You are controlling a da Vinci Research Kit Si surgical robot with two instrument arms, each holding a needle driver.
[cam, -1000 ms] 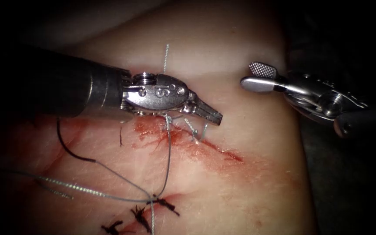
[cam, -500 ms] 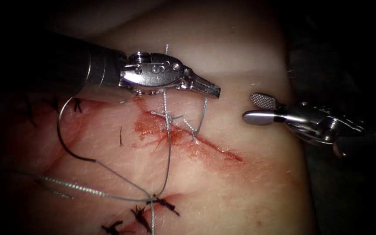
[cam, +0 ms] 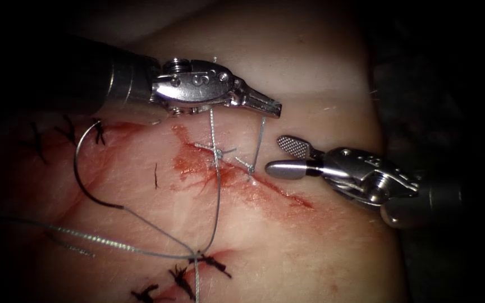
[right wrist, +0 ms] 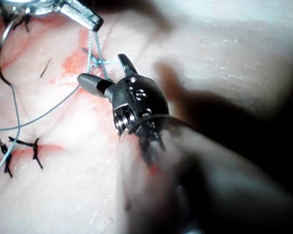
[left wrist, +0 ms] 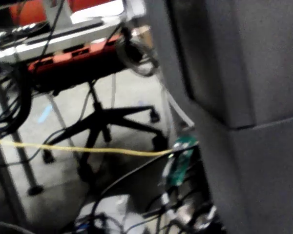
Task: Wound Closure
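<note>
My left needle driver, a polished steel wristed tool on a dark shaft (cam: pixel 270 107), hangs above the upper end of the cut with its jaws clenched on a short pale grey strand of thread (cam: pixel 260 140); that strand runs straight down from my tips to the tissue, where it enters at the cut's edge just beside a small knotted stitch (cam: pixel 217 151). My right needle driver, the same steel make (cam: pixel 287 157), lies to the right of the cut with its jaws released and spread — one ridged inner face turned up, the other smooth and rounded — and they grasp nothing. Its tips sit just beside the foot of the strand I hold in my left, near it but apart from it; the right wrist view (right wrist: pixel 105 73) shows the same, the open jaws close by the taut thread (right wrist: pixel 92 48). The thin dark curved needle (cam: pixel 82 174) lies loose on the pale pink pork-belly tissue (cam: pixel 310 247), well to the left of the cut and well apart from both my tools, its arc flat on the surface and not in the tissue, held by neither. Its grey thread trails down toward the dark knotted stitches (cam: pixel 209 261) below. Red fluid (cam: pixel 197 165) stains the tissue along the long slanting cut (cam: pixel 279 191).
</note>
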